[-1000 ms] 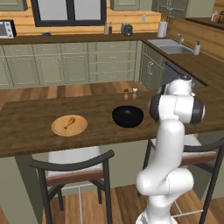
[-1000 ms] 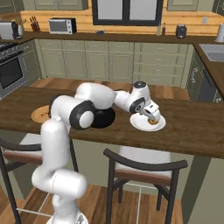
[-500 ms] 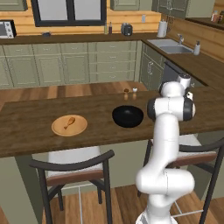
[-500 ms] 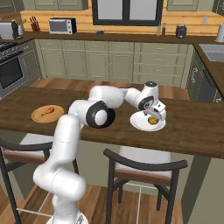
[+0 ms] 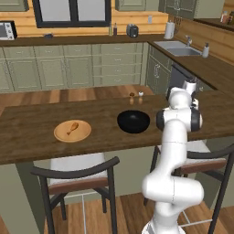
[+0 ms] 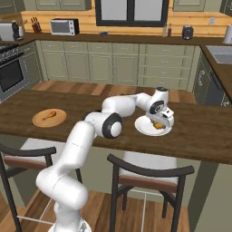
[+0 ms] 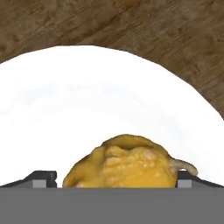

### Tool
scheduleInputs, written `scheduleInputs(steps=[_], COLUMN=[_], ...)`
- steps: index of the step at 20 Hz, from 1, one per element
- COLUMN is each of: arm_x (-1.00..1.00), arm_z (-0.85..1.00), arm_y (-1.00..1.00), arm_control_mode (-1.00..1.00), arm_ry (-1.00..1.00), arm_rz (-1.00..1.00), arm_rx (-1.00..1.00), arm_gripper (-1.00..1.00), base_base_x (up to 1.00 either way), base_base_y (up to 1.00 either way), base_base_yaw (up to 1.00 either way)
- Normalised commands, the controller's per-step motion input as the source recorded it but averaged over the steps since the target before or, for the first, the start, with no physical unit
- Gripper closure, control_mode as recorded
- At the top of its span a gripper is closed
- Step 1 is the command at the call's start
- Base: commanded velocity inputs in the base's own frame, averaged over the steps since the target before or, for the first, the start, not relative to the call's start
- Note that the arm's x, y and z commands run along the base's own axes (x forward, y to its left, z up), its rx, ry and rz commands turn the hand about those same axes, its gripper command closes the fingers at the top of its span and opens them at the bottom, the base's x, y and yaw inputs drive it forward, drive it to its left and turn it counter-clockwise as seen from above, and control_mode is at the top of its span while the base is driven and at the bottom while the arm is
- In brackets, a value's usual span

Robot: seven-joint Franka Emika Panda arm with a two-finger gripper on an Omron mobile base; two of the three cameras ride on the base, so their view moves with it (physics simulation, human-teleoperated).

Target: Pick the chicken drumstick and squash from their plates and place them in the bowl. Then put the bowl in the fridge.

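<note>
A yellow-orange squash [image 7: 127, 159] lies on the white plate [image 7: 87, 105], with my gripper [image 7: 116, 179] open and low over it, one fingertip [image 7: 43, 179] on each side. In the right base view the gripper [image 6: 161, 120] hovers right on the squash [image 6: 158, 126] and white plate [image 6: 144, 128]. The tan drumstick [image 5: 71, 127] rests on the wooden plate [image 5: 82, 135] far to the left. Between the plates sits the black bowl [image 5: 133, 121], with nothing in it. The fridge is out of view.
Two small shakers [image 5: 136, 95] stand on the counter behind the bowl. Two dark chairs [image 5: 75, 171] are tucked under the counter's near edge. A sink [image 5: 180, 49] and green cabinets line the far walls.
The hand has shifted a little to the right and come down over the white plate, closer to the squash. Its jaws stayed open. Drumstick, bowl and plates have not moved.
</note>
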Motion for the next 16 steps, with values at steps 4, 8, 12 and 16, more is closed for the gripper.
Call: scheduleInputs(steps=[4, 8, 12, 16], arm_x=[-0.01, -0.05, -0.60, -0.80], arm_z=[-0.34, -0.16, 0.14, 0.68], arm_y=[0.24, 0.34, 0.75, 0.89], arm_control_mode=[-1.00, -1.00, -1.00, -1.00], arm_ry=[0.00, 0.01, 0.01, 0.00], arm_rz=[0.00, 0.00, 0.09, 0.19], arm_rx=[0.00, 0.01, 0.03, 0.01], arm_gripper=[1.00, 1.00, 1.00, 1.00], base_base_x=[0.00, 0.00, 0.00, 0.00], base_base_y=[0.00, 0.00, 0.00, 0.00], base_base_yaw=[0.00, 0.00, 0.00, 0.00])
